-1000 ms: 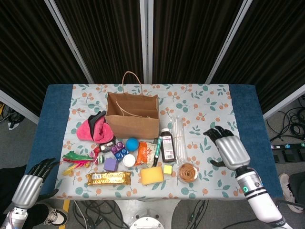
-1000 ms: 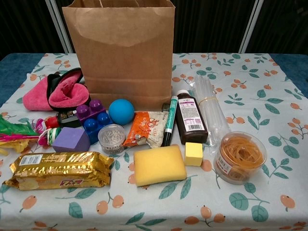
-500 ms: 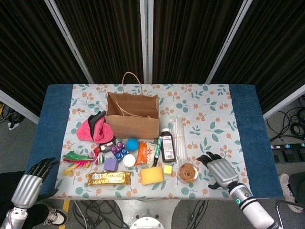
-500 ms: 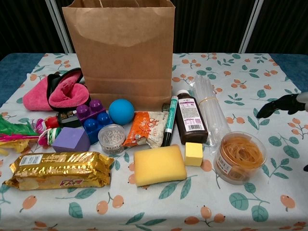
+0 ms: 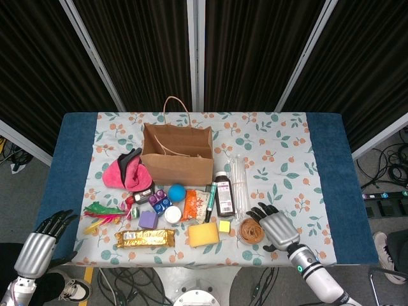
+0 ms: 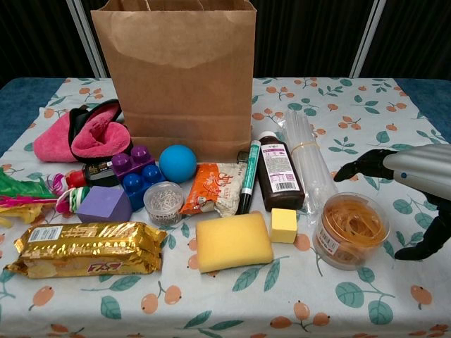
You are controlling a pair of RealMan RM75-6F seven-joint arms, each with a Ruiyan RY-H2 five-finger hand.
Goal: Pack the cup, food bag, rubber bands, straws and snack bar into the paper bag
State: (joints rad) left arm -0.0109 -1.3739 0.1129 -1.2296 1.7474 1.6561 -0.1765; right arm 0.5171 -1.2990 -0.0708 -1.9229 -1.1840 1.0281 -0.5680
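Observation:
The brown paper bag [image 5: 177,153] [image 6: 178,74] stands open at the back of the table. A clear cup of rubber bands [image 5: 250,230] [image 6: 351,229] sits at the front right. My right hand [image 5: 275,227] [image 6: 411,182] hovers just right of that cup, fingers spread, holding nothing. Clear straws [image 5: 238,179] [image 6: 307,158] lie behind the cup. An orange food bag [image 5: 194,204] [image 6: 212,189] lies mid-table. The gold snack bar [image 5: 145,238] [image 6: 84,248] lies at the front left. My left hand [image 5: 39,247] hangs open off the table's front left corner.
A brown bottle [image 6: 277,172], green marker [image 6: 249,177], yellow sponge [image 6: 233,241], small yellow cube [image 6: 284,224], blue ball [image 6: 177,163], blue and purple blocks [image 6: 134,174], tin of pins [image 6: 163,203], pink cloth [image 6: 84,134] and feathers [image 5: 102,214] crowd the middle and left.
My right hand has moved left and toward the table's front, from the right side to beside the rubber band cup. The left hand has stayed put.

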